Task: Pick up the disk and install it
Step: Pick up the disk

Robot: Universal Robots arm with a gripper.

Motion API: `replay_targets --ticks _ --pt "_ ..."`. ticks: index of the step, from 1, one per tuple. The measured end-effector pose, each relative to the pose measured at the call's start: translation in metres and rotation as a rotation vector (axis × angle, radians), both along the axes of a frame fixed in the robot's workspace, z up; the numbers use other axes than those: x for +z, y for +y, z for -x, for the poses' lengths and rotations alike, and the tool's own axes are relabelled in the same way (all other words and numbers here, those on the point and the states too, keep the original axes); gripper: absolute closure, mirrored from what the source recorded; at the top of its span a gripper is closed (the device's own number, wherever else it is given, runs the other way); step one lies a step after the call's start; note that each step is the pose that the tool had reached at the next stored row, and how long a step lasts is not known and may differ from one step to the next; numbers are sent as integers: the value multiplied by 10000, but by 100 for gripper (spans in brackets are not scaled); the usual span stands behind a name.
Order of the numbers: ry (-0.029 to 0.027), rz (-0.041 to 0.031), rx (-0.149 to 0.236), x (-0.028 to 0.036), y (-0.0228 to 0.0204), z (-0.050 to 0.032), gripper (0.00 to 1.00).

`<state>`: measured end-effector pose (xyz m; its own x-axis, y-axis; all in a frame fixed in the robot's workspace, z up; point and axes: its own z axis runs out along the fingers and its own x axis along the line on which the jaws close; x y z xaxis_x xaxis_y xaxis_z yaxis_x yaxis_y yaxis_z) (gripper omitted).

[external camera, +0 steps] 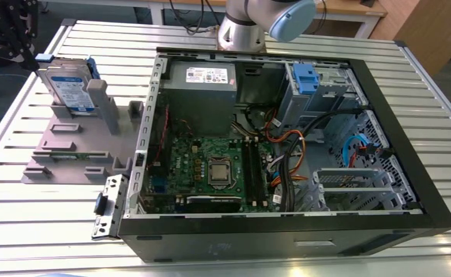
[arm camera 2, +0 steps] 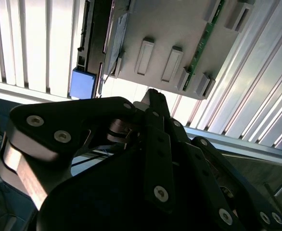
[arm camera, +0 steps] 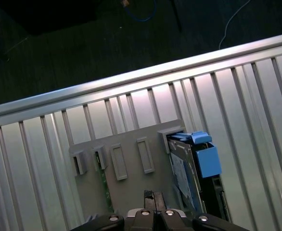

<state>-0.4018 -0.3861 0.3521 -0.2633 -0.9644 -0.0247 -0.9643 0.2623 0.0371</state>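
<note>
currently the gripper (arm camera: 153, 195), clenched on nothing, hangs upper left in the exterior view, near the disk (external camera: 66, 86) upright in a grey holder (external camera: 64, 147).

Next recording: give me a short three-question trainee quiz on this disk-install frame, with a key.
1. True or false: the disk already sits inside the computer case.
2. The disk stands upright in: A) the grey fixture; B) a drive bay; C) the table slats.
3. What colour is the disk's bracket?
Key: 1 false; 2 A; 3 blue.
</note>
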Motion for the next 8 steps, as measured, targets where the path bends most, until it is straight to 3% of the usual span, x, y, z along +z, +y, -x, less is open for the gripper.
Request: replay_targets --ticks 8 --pt "0 0 76 0 0 0 89"
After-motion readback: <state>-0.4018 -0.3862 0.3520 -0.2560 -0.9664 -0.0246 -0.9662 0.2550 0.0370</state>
